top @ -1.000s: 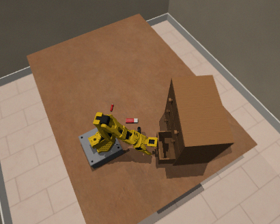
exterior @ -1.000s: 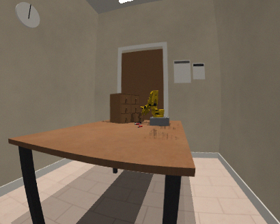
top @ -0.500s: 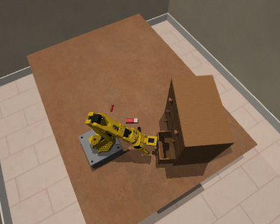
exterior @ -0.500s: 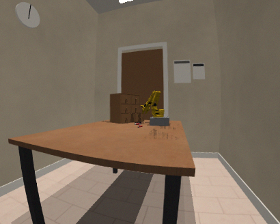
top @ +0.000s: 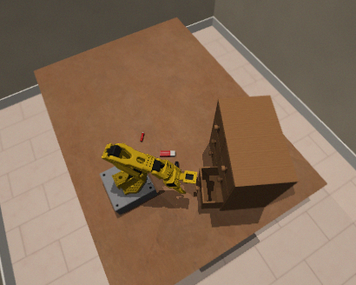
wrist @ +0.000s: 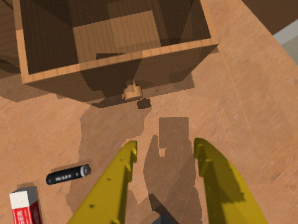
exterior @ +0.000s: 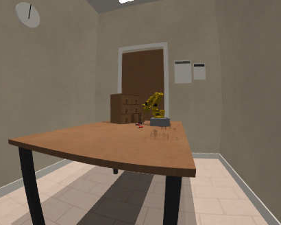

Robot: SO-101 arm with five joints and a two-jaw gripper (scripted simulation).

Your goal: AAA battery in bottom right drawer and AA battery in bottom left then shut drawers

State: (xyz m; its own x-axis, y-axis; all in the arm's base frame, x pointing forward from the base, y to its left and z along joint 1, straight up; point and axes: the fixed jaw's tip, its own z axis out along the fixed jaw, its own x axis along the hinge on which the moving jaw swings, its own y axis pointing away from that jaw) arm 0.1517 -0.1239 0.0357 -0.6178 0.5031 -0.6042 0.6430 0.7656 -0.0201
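The wooden chest (top: 247, 148) stands on the right of the table, drawers facing my arm. Its bottom-row right drawer (top: 209, 188) is pulled out; in the wrist view this drawer (wrist: 112, 40) looks empty, with its knob (wrist: 132, 92) facing me. My gripper (wrist: 165, 145) hangs just in front of the knob, fingers apart with nothing between them; it also shows in the overhead view (top: 186, 184). A black battery (wrist: 68, 175) (top: 177, 163) lies on the table left of the fingers. A small red battery (top: 141, 136) lies farther away.
A red and white eraser (top: 168, 153) lies beside the black battery, also in the wrist view (wrist: 24, 205). The other drawers look shut. The arm's grey base (top: 128, 188) sits left of the chest. The table edge runs close behind the chest.
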